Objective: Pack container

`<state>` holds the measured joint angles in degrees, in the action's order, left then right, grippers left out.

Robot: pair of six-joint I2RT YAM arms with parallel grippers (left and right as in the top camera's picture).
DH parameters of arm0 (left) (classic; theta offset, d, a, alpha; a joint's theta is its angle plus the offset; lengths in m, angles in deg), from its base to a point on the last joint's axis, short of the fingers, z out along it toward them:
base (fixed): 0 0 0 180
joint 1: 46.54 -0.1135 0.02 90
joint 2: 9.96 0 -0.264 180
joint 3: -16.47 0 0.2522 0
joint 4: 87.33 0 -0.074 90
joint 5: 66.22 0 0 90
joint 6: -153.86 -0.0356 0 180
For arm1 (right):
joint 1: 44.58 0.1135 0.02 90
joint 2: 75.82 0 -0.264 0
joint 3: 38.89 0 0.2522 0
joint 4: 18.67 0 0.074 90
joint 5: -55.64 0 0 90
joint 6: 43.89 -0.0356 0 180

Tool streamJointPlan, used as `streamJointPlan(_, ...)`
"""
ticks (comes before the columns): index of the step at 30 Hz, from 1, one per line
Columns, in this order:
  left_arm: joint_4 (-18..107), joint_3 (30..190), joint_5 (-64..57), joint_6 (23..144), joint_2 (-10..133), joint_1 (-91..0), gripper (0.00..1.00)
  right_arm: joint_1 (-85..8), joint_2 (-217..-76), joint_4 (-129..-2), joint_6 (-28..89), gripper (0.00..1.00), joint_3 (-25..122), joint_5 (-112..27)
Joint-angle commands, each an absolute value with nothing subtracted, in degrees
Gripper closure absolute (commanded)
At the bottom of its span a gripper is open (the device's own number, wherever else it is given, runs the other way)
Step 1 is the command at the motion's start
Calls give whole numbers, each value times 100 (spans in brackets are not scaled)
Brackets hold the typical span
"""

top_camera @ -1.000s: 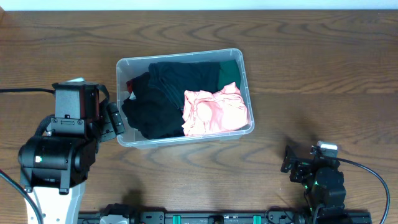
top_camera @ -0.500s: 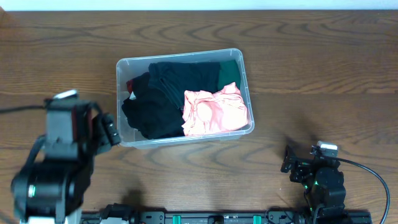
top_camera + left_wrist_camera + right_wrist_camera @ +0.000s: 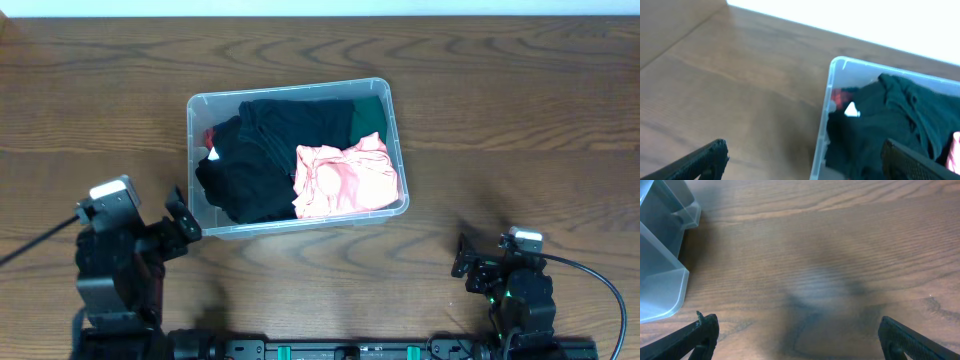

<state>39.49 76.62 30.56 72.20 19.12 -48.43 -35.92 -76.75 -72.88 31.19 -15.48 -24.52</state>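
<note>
The clear plastic container (image 3: pixel 392 135) stands mid-table, holding black garments (image 3: pixel 260 160), a pink garment (image 3: pixel 345 178), a dark green one (image 3: pixel 372 115) and a bit of red (image 3: pixel 208 136). My left gripper (image 3: pixel 184 226) is open and empty at the container's front-left corner, outside it. In the left wrist view the container's rim (image 3: pixel 826 107) runs between my open fingers (image 3: pixel 802 160), with black cloth (image 3: pixel 880 120) inside. My right gripper (image 3: pixel 463 256) is open and empty at the front right, away from the container; its wrist view shows the container's corner (image 3: pixel 665 280) at left.
The wooden table (image 3: pixel 520 120) surrounds the container. A dark rail (image 3: pixel 340 350) runs along the front edge between the two arm bases.
My left gripper has turned, staying almost in place beside the container's left wall near its front-left corner. The right arm has not moved.
</note>
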Motion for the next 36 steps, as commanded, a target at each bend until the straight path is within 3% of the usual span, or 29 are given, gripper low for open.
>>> streamJointPlan(1,4419,7088,2663,7078,1416,-4889,2,-3638,-7616,-7294,3030,1,-1574,-2434)
streamJointPlan(12,4948,6141,2571,7137,174,-4889,2,-3638,-7616,-7294,3030,1,-1574,-2434)
streamJointPlan(36,5291,4961,2564,7141,-984,-4886,2,-3638,-7616,-7294,3030,1,-1574,-2434)
